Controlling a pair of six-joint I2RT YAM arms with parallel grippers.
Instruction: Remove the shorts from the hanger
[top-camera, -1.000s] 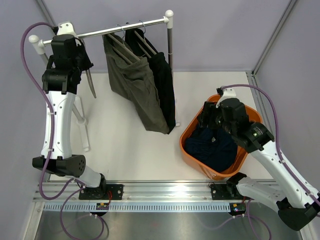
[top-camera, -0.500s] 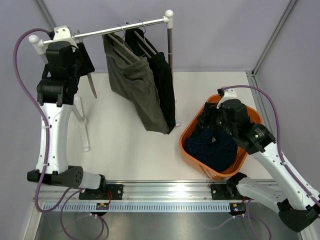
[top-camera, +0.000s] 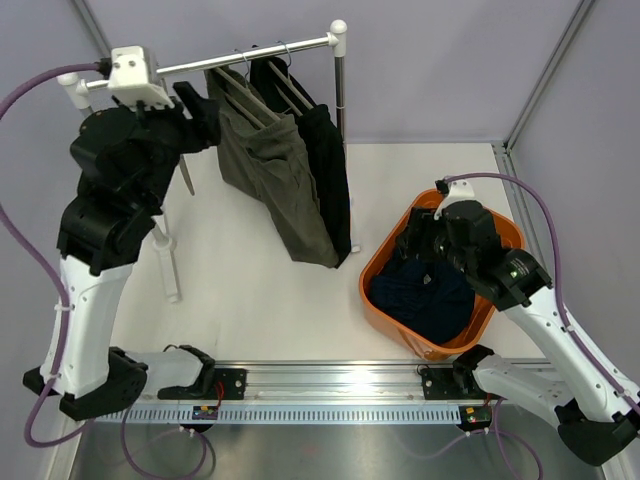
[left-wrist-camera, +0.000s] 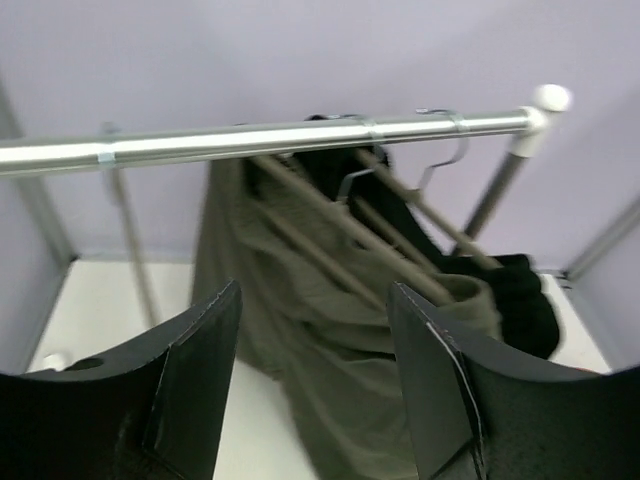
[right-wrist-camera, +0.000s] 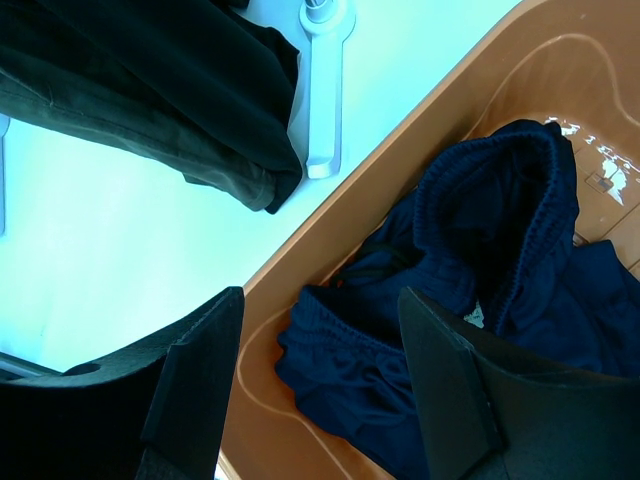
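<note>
Shorts, one of three off: navy shorts (top-camera: 430, 290) in orange basket (top-camera: 375, 265) below my right pincer (right-wrist-camera: 322, 300), wide, empty; olive-grey shorts (top-camera: 270, 170) and black shorts (top-camera: 328, 170) left on hangers (left-wrist-camera: 400, 200) at the rail (top-camera: 250, 57), before my left pincer (left-wrist-camera: 312, 300), wide, empty.

White table top (top-camera: 250, 300), matte and evenly lit. Standing directly on it:
- a clothes rack (top-camera: 262, 56) at the far left-centre, chrome rail on chrome uprights. Its left foot (top-camera: 170, 272) lies flat on the surface, and its right foot (right-wrist-camera: 325, 90) ends close to the basket.
- an orange plastic basket (top-camera: 378, 262) at the right, nearer the front.

An aluminium mounting rail (top-camera: 330, 392) runs along the near edge. The left arm base (top-camera: 195, 378) and the right arm base (top-camera: 470, 375) are bolted to it.
</note>
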